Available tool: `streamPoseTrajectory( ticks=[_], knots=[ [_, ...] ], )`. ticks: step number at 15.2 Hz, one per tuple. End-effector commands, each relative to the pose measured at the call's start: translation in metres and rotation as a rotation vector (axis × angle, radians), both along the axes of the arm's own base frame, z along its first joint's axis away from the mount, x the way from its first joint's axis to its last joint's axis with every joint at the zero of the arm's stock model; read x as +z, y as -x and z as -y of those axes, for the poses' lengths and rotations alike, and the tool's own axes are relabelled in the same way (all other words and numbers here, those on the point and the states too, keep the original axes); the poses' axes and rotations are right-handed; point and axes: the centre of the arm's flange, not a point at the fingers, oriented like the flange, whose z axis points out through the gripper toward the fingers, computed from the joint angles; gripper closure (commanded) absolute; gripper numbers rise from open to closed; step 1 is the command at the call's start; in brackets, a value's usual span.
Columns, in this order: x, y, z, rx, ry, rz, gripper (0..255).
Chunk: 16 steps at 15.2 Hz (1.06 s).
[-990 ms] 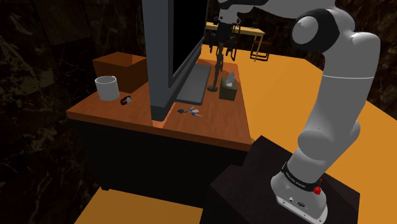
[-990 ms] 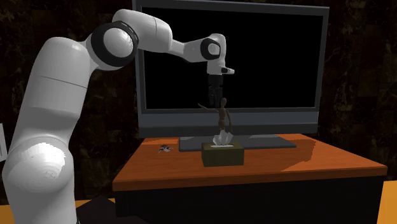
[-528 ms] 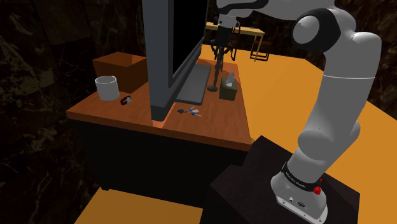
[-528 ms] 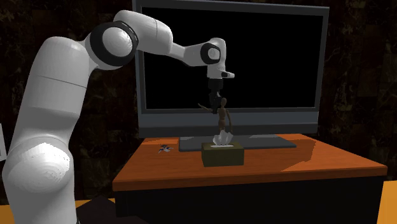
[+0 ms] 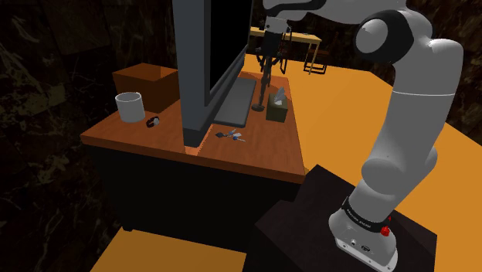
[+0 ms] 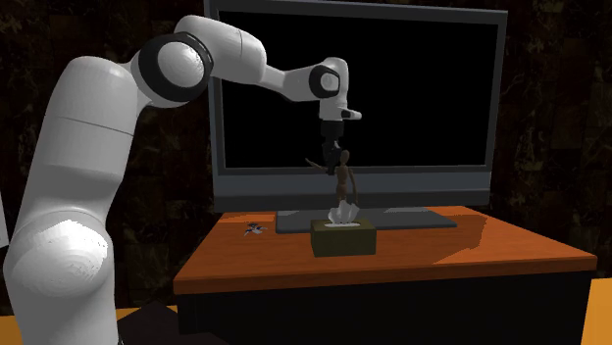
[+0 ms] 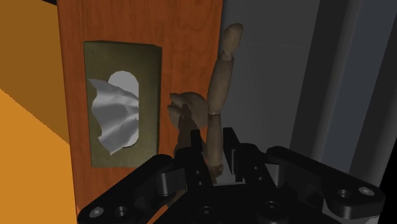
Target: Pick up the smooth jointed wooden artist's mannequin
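- Gripper (image 6: 331, 157) sits right over the mannequin (image 6: 341, 186), black fingers (image 7: 236, 160) still open on either side of a raised wooden limb, gap showing
- Mannequin stands upright on the tabletop (image 6: 441, 250), squeezed between the TV (image 6: 412, 88) base and the tissue box (image 6: 343, 238) at the long edge
- Screen close on one side; open room past the box, over that edge
- Second exterior view: the box hides its feet

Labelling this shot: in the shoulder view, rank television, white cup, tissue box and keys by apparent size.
1. television
2. white cup and tissue box, about alike, so not ranked apart
3. keys
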Motion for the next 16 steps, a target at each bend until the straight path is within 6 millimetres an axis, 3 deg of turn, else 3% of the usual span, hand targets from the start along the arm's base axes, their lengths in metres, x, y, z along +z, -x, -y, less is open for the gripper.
streamPoseTrajectory(
  ticks=[1, 14, 16],
  knots=[
    [0.008, 0.0, 0.0, 0.0, 0.0, 0.0, 255],
    [0.077, 0.0, 0.0, 0.0, 0.0, 0.0, 255],
    [0.078, 0.0, 0.0, 0.0, 0.0, 0.0, 255]
  ],
)
